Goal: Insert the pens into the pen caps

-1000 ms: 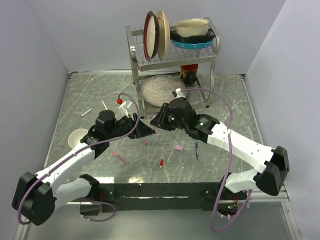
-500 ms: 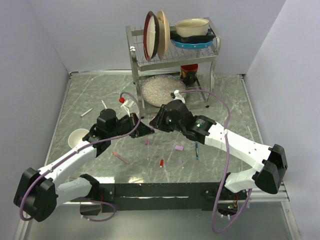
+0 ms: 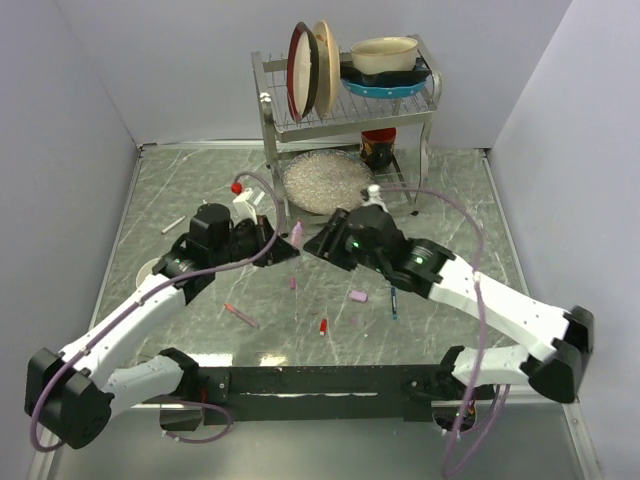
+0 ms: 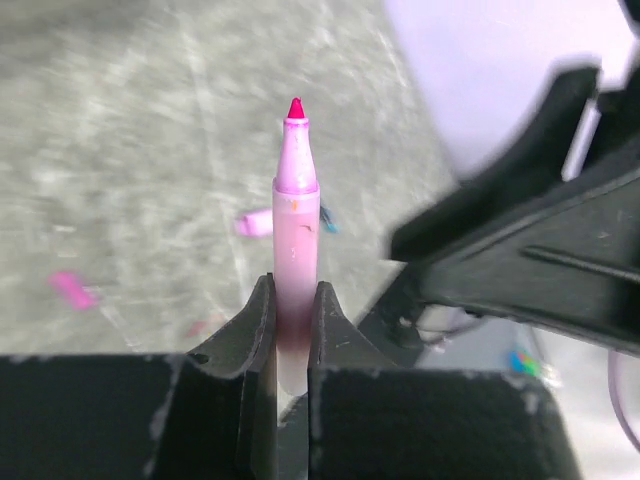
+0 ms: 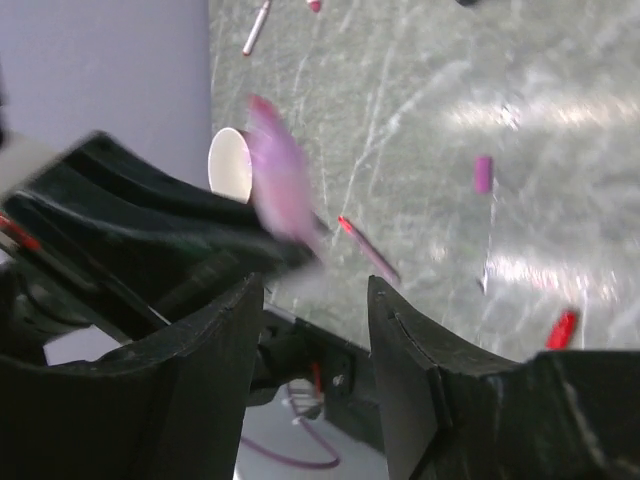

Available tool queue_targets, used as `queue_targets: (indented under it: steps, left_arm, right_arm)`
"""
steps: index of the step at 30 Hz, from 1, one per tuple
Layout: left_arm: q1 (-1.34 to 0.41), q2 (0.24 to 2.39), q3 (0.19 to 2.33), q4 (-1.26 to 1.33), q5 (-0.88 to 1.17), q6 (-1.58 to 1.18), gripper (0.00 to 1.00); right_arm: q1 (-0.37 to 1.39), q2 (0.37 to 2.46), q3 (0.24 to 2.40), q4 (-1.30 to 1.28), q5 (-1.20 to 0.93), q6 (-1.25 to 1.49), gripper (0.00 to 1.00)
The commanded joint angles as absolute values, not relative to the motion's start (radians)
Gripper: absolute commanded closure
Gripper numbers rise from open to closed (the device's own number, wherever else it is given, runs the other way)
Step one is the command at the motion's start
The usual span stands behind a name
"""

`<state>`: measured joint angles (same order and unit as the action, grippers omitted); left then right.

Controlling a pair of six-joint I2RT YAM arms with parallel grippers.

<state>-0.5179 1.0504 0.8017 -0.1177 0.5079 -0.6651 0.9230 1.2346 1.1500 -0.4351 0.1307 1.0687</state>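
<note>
Left tool [image 4: 291, 305] is clamping the wide pale pink pen [image 4: 296, 200] by its barrel, red tip pointing away, up off the worktop [image 3: 450, 200]. Right tool [image 5: 312, 300] is sitting just beside the pen, fingers apart, gripping nothing. Pale pink cap [image 3: 357, 296], red cap [image 3: 323, 325] and blue pen [image 3: 393, 300] are lying on the worktop.

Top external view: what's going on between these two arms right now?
The left fingers are shut on the wide pale pink pen, its red tip bare. The right fingers stand open close beside it, holding nothing. No cap is on that pen yet; a pale pink cap and a red cap lie on the table below.
</note>
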Motion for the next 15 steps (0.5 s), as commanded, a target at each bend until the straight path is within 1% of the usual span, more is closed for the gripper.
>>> queue_targets:
  steps: [1, 4, 7, 8, 10, 11, 12, 15]
  left_arm:
    - [-0.509, 0.958, 0.873, -0.33, 0.322, -0.531, 0.99]
    - [-0.508, 0.907, 0.858, -0.353, 0.223, -0.491, 0.99]
    - [-0.508, 0.864, 0.844, -0.37, 0.17, -0.459, 0.99]
    - [-0.508, 0.851, 0.839, -0.37, 0.167, -0.448, 0.99]
    - [-0.508, 0.819, 0.819, -0.364, 0.152, -0.445, 0.99]
    - [-0.508, 0.809, 0.813, -0.364, 0.15, -0.448, 0.99]
    - [-0.508, 0.799, 0.805, -0.37, 0.149, -0.449, 0.99]
    - [-0.508, 0.764, 0.796, -0.364, 0.16, -0.451, 0.99]
  right_arm:
    - [0.907, 1.134, 1.046, -0.561, 0.218, 1.323, 0.46]
    - [0.896, 1.127, 1.031, -0.685, 0.291, 1.485, 0.46]
    - [0.861, 1.198, 1.081, -0.819, 0.311, 1.6, 0.48]
    - [0.83, 1.254, 1.1, -0.9, 0.299, 1.612, 0.47]
    - [0.783, 1.314, 1.136, -0.971, 0.223, 1.637, 0.46]
    - [0.757, 1.368, 1.141, -0.997, 0.189, 1.629, 0.46]
    - [0.706, 1.394, 1.14, -1.002, 0.161, 1.623, 0.48]
    - [0.645, 1.45, 1.091, -0.947, 0.072, 1.644, 0.5]
